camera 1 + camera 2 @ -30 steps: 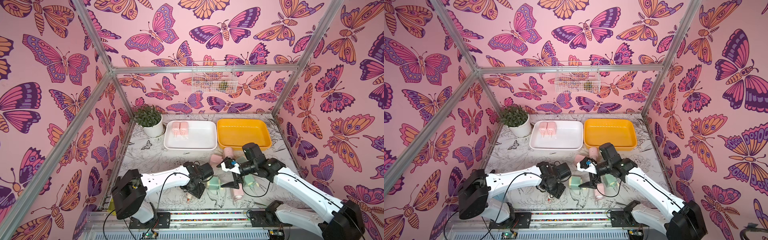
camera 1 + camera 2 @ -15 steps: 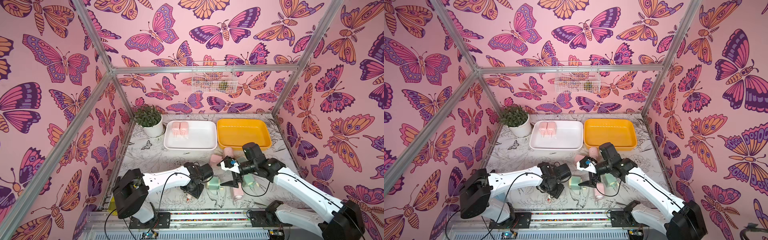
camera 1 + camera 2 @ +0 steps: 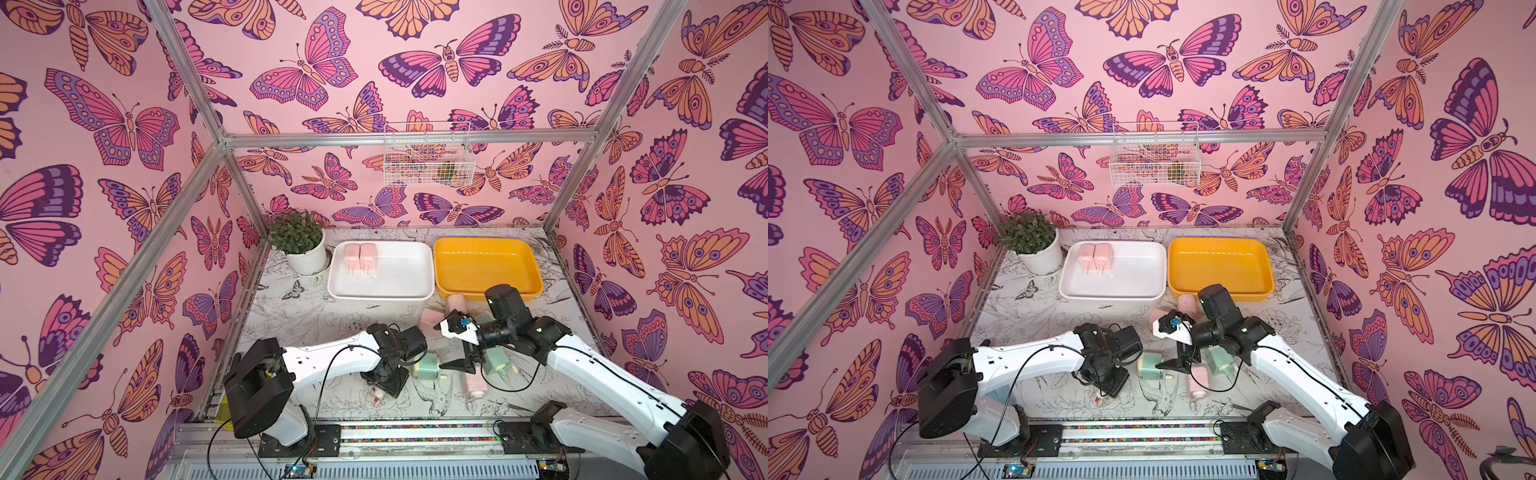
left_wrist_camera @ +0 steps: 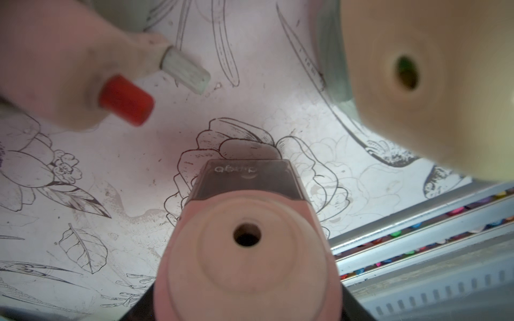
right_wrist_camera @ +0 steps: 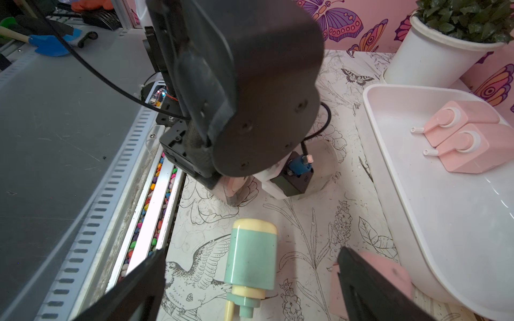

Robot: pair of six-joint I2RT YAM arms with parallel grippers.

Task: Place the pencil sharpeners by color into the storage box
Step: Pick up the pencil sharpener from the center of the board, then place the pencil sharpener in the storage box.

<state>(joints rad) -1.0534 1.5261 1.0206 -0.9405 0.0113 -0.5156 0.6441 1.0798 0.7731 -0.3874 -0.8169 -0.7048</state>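
My left gripper (image 3: 384, 384) (image 4: 247, 305) points down at the mat's front and is shut on a pale pink pencil sharpener (image 4: 247, 250), its cream end toward the wrist camera. My right gripper (image 3: 461, 359) (image 5: 251, 289) is open, its fingers well above a mint green sharpener (image 5: 251, 255) (image 3: 428, 365) lying on the mat. Another green sharpener (image 3: 496, 361) and several pink ones (image 3: 473, 384) (image 3: 430, 320) lie around the right arm. Two pink sharpeners (image 3: 360, 257) lie side by side in the white storage box (image 3: 399, 291). The yellow storage box (image 3: 486, 266) holds none.
A potted plant (image 3: 301, 245) stands at the back left beside the white box. A wire basket (image 3: 426, 162) hangs on the back wall. The two wrists are close together at the mat's front, next to the front rail (image 3: 415, 432).
The left jaws have narrowed onto the pink sharpener. Both arms have barely shifted, and the right gripper stays open.
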